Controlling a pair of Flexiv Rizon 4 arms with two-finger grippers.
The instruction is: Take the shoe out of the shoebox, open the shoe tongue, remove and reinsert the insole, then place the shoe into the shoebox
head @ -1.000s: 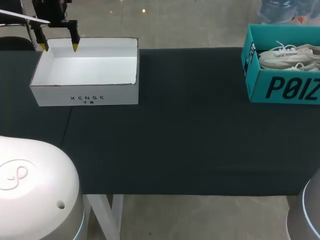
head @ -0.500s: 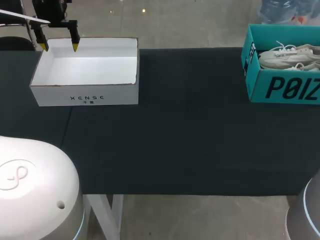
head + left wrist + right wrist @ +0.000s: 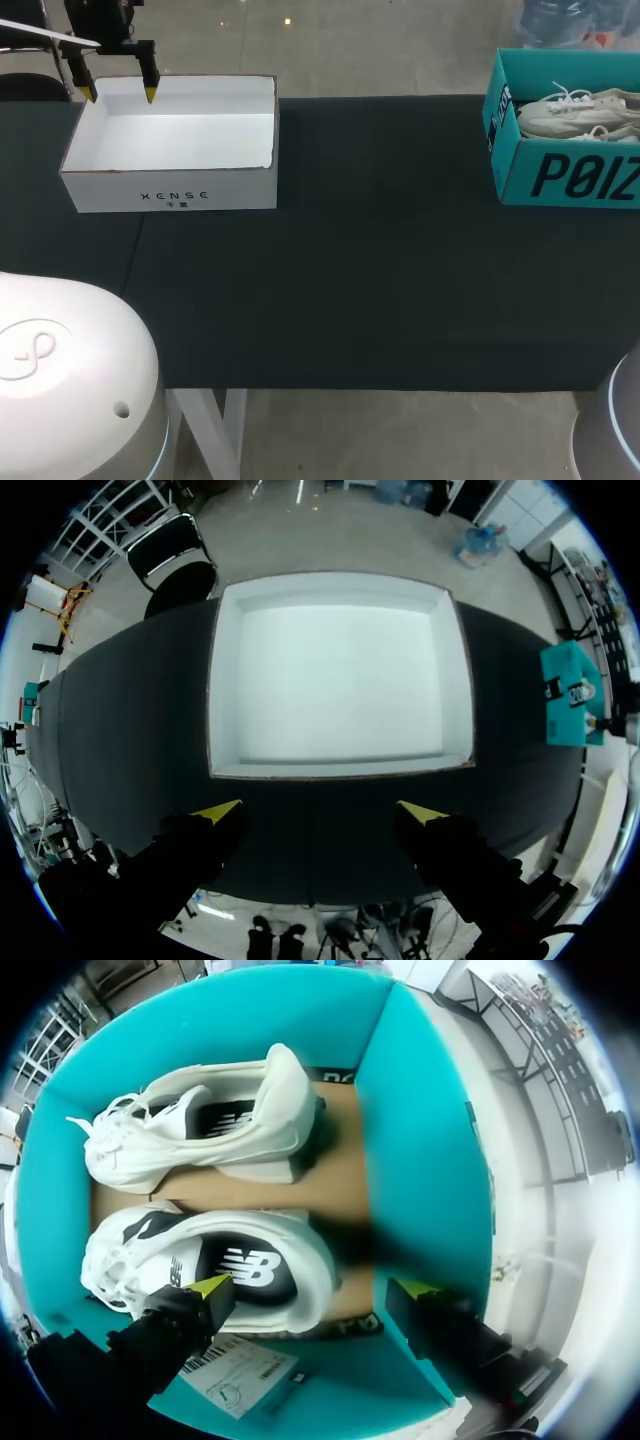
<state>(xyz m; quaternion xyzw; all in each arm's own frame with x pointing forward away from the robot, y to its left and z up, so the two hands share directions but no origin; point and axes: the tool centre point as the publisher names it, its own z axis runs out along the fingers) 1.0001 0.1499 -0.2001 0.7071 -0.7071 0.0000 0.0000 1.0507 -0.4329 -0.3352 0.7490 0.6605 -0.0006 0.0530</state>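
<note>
A: Where's the shoe?
B: The nearer white shoe (image 3: pixel 210 1265) seems to sit upright in the teal shoebox (image 3: pixel 420 1140), directly under the right gripper (image 3: pixel 312 1287). A second shoe (image 3: pixel 200 1130) lies ahead of it, parallel, in the same box.
A: Long axis?
B: It runs along the line between the two yellow tips, not across it. The laces end reaches out past one finger and the heel is roughly between the fingers. One tip sits over the shoe's midsection, the other over the box beyond the heel.
A: Jaws?
B: Right: wide apart, holding nothing, above the box, no contact I can see. Left gripper (image 3: pixel 320 810): also spread wide and empty, hanging at the far rim of the white box (image 3: pixel 340 770).
A: Which arm's nearer?
B: The right, clearly. In the head view the shoebox is at the far right of the table (image 3: pixel 380 280), and the left gripper is at the opposite far corner, well apart from it.
A: Next move?
B: My read is that nothing is out yet, so this is step one and the right arm goes down. As aligned, closing would squeeze along the shoe's length. I'd expect a wrist turn to pinch across the width, or a grip on the heel collar. The risk is the box wall close beside one finger.
</note>
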